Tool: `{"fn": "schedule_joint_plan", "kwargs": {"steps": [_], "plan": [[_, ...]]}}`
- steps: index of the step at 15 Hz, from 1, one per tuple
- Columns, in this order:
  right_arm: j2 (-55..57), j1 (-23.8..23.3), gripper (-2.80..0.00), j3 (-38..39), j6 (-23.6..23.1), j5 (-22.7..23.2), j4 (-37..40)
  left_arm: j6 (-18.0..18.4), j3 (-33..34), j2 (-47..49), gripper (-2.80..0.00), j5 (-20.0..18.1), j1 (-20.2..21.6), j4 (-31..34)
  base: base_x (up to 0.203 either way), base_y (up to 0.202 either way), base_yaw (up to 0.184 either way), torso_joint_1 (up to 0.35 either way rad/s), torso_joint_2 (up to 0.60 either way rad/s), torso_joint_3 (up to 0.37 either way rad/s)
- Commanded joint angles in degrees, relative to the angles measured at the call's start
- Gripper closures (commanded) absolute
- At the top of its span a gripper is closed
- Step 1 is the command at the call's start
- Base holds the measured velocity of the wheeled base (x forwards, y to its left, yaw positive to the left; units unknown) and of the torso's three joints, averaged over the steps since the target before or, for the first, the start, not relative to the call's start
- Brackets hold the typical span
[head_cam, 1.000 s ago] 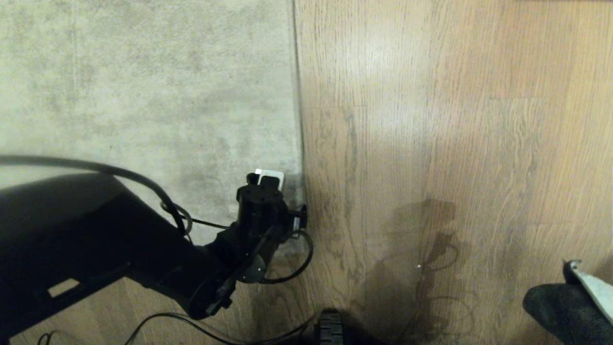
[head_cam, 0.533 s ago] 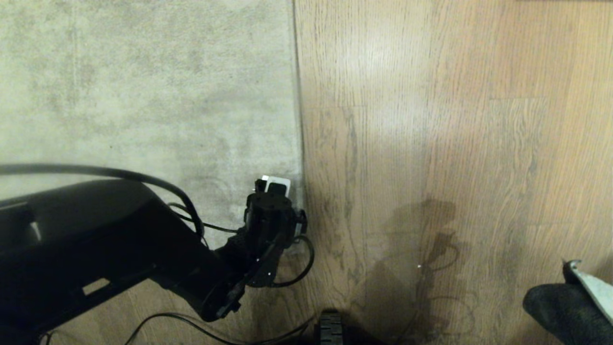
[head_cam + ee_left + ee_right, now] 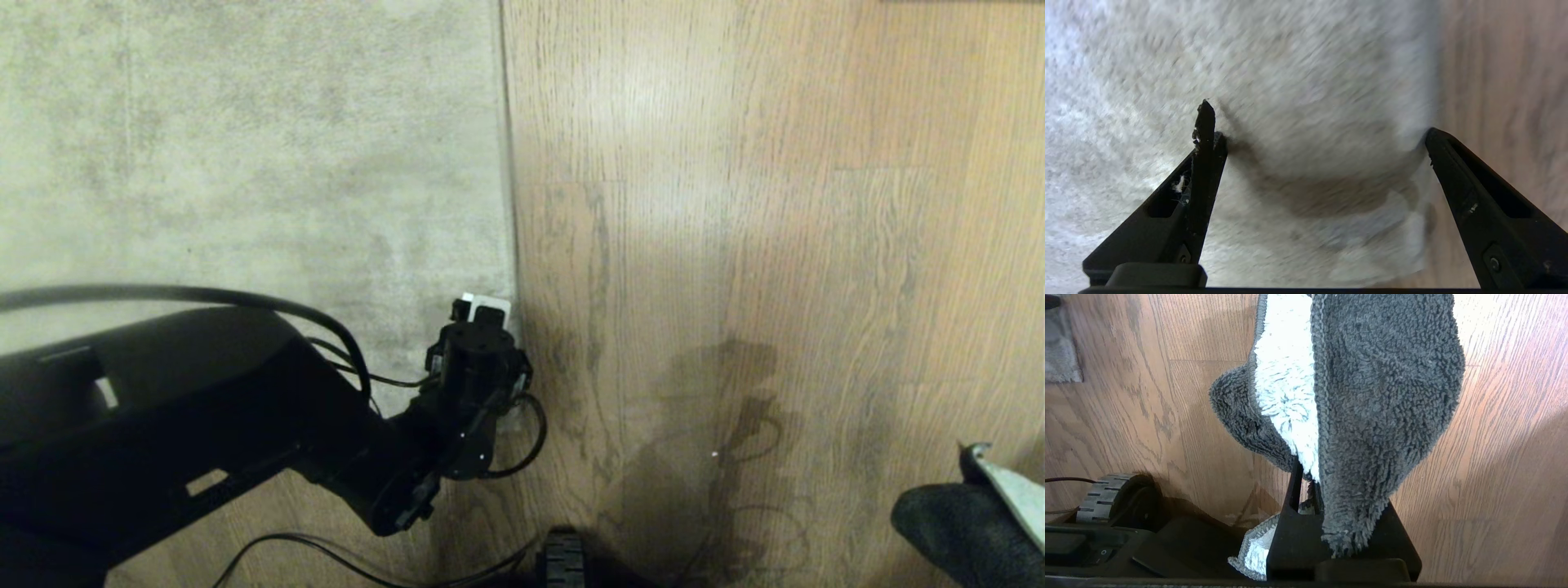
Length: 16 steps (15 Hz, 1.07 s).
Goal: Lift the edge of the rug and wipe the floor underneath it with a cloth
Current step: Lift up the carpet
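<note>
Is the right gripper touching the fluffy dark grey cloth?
Touching. The right wrist view shows the right gripper shut on the cloth, which drapes over it.

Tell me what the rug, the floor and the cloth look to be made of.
The rug: short-pile textile, matt, pale grey-beige with mottled darker patches; probably synthetic, but the fibre is unclear.
The floor: wood or wood-look laminate planks, with dark grain streaks, plank joints and a slight sheen.
The cloth: looped terry or microfibre, dark grey with a fluffy pale side, draped limp from the right gripper.
</note>
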Motion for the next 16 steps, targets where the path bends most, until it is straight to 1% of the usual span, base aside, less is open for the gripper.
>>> {"fn": "schedule_joint_plan", "kwargs": {"steps": [1,5,6,7,11,16], "plan": [[0.1,0.0,0.00,0.0,0.0,0.0,0.0,0.0,-1.6,0.2,-2.80,0.8,-1.4,0.1,0.000,0.000,0.000,0.000,0.00,0.000],[0.1,0.0,0.00,0.0,0.0,0.0,0.0,0.2,-1.2,0.4,-2.80,1.9,-1.6,1.0,0.000,0.000,0.000,0.000,0.00,0.000],[0.1,0.0,0.00,0.0,0.0,0.0,0.0,0.8,-1.0,0.4,-2.80,2.2,-1.3,1.0,0.000,0.000,0.000,0.000,0.00,0.000],[0.1,0.0,0.00,0.0,0.0,0.0,0.0,2.3,-0.8,0.5,-2.80,2.3,-1.0,0.8,0.000,0.000,0.000,0.000,0.00,0.000],[0.1,0.0,0.00,0.0,0.0,0.0,0.0,7.3,0.5,0.0,-2.80,5.1,0.7,0.1,0.000,0.000,0.000,0.000,0.00,0.000],[0.1,0.0,0.00,0.0,0.0,0.0,0.0,10.4,2.4,-2.5,-2.80,7.1,1.9,0.0,0.000,0.000,0.000,0.000,0.00,0.000]]}}
